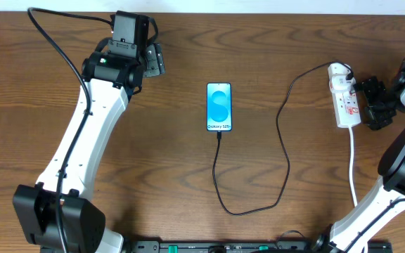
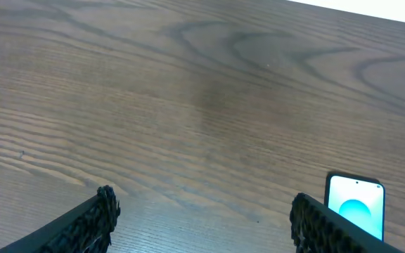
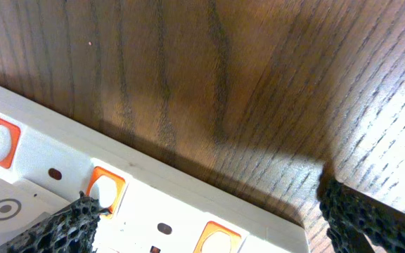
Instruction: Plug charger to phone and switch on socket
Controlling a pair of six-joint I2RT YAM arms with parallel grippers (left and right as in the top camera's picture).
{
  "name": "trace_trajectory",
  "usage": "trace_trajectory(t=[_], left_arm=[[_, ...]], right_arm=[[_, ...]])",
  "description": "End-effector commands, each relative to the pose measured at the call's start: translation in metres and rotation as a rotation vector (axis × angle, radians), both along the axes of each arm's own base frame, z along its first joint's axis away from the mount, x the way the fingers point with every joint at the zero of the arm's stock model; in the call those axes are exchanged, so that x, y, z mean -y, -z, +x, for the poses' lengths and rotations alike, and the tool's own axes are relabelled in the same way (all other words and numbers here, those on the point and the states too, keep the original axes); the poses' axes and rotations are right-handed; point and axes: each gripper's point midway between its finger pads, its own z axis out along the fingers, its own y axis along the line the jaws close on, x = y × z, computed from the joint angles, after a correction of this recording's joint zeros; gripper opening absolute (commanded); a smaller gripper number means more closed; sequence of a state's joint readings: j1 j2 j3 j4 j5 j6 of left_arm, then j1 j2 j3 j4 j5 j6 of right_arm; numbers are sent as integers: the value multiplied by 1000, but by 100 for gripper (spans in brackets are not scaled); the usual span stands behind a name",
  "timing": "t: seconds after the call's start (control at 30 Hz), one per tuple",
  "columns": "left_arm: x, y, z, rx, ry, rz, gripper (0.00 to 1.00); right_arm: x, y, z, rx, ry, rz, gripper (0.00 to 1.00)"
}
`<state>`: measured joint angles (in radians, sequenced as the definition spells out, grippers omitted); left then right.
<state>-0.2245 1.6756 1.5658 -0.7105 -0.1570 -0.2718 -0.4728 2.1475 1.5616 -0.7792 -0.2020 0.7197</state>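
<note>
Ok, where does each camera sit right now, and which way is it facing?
Overhead: fixed above the table, looking straight down on the phone, the charger and the socket; both arms show.
Left wrist: on the left arm, looking low across bare wood toward the phone; the open left gripper has its fingers at the bottom edge.
Right wrist: on the right arm, close above the socket; the open right gripper has its fingers in the bottom corners.
Shared: overhead and left wrist both show the phone; overhead and right wrist the socket.
</note>
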Motion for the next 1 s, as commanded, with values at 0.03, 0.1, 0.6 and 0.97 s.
trace_trajectory(t=[0.03,0.1,0.6,0.97], left_arm=[[-2,2,0,-7,-2,20,80],[-2,2,0,-7,-2,20,80],[-2,2,0,-7,-2,20,80],[-2,2,0,-7,-2,20,80]], right_arm=[[-14,39,-21,-115,-31,46,99],[-15,39,-22,-119,-30,49,99],[-5,35,-28,-124,0,53,99],[26,-2,-26,-60,57,20,99]])
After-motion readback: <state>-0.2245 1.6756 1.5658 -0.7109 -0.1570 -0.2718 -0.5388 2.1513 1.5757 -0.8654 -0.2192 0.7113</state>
